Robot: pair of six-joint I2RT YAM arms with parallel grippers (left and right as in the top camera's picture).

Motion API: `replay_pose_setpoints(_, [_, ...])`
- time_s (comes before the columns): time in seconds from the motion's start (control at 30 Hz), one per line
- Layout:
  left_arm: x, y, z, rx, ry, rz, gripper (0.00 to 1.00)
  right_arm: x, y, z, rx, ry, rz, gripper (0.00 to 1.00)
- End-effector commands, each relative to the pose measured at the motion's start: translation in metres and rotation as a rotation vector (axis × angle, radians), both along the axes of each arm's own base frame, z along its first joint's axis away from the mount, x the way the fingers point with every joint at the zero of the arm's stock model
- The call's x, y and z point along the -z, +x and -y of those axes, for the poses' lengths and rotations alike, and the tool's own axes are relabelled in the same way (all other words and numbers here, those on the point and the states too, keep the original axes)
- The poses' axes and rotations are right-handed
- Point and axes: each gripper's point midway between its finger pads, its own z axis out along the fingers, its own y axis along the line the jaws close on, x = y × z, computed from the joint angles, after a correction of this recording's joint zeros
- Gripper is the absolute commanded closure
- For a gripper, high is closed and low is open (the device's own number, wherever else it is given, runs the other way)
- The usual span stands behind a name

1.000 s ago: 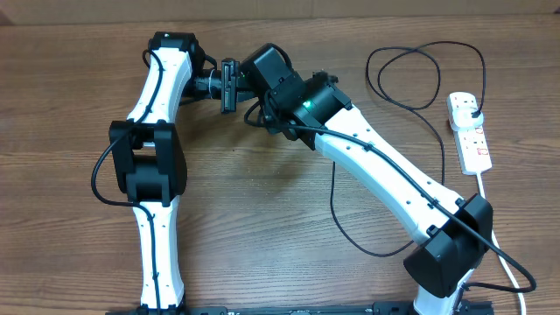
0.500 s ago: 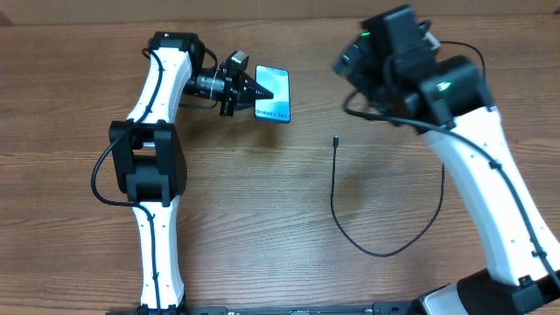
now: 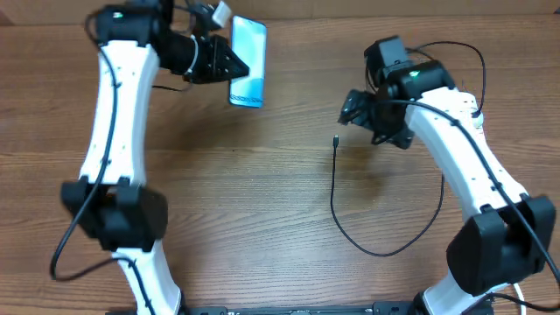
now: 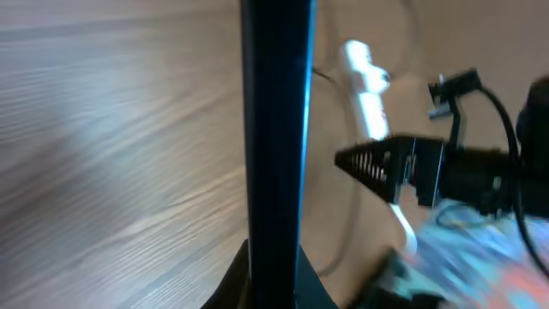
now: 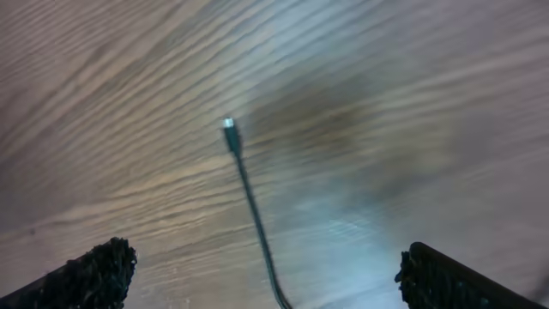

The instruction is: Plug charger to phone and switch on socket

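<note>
Left tool (image 3: 233, 63) is clenched on the phone (image 3: 248, 51), held at the upper left-centre of the overhead frame and seen edge-on in the left wrist view. Right tool (image 3: 350, 109) is spread wide, grasping nothing, near the charger (image 3: 336, 140) tip. The charger cable lies on the counter (image 3: 262, 201), looping toward lower centre.

My arms (image 3: 114, 105) are white with black joints and cables; my right gripper (image 5: 270, 275) has rough black fingertips (image 5: 94, 270), a green light (image 3: 410, 76) behind.
</note>
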Motion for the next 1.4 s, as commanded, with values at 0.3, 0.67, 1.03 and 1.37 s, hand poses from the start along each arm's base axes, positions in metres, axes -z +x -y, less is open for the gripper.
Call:
replay_pose_setpoints(0.3, [0.017,0.001,-0.034,-0.179,0.223,-0.074,0.96,0.081,0.004,-0.031,-0.163,-0.015,-0.105,0.34])
replay_pose_setpoints(0.67, [0.018,-0.001,-0.034,-0.175,0.225,-0.081,0.96,0.121,0.01,-0.024,-0.214,-0.114,-0.142,0.46])
replay_pose_setpoints(1.03, [0.018,-0.001,-0.034,-0.176,0.225,-0.08,0.96,0.127,0.023,-0.028,-0.217,-0.122,-0.091,0.48])
replay_pose_setpoints(1.37, [0.018,-0.001,-0.034,-0.175,0.225,-0.082,0.96,0.13,0.023,-0.044,-0.263,-0.201,-0.034,0.49])
